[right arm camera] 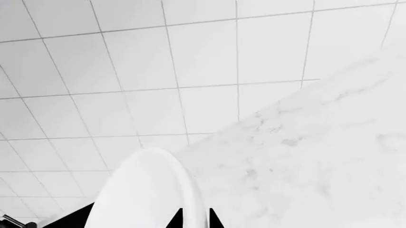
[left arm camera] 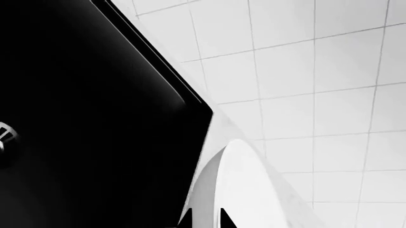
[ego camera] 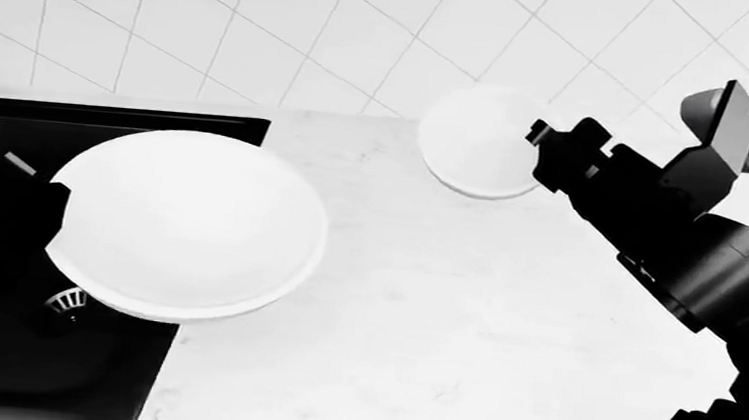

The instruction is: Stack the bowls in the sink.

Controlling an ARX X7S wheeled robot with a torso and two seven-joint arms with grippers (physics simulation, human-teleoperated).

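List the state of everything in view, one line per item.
Large bowl: lifted by the left hand, tilted, overhanging the sink's edge.
Small bowl: tilted, rim between the right hand's fingers.
Sink: holds no bowl yet.
Counter: bare marble.

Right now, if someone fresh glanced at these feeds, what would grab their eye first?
The large white bowl, held up over the black sink's right edge and hiding part of the basin, stands out first. Next, the small white bowl near the tiled wall, with the right gripper at its rim.
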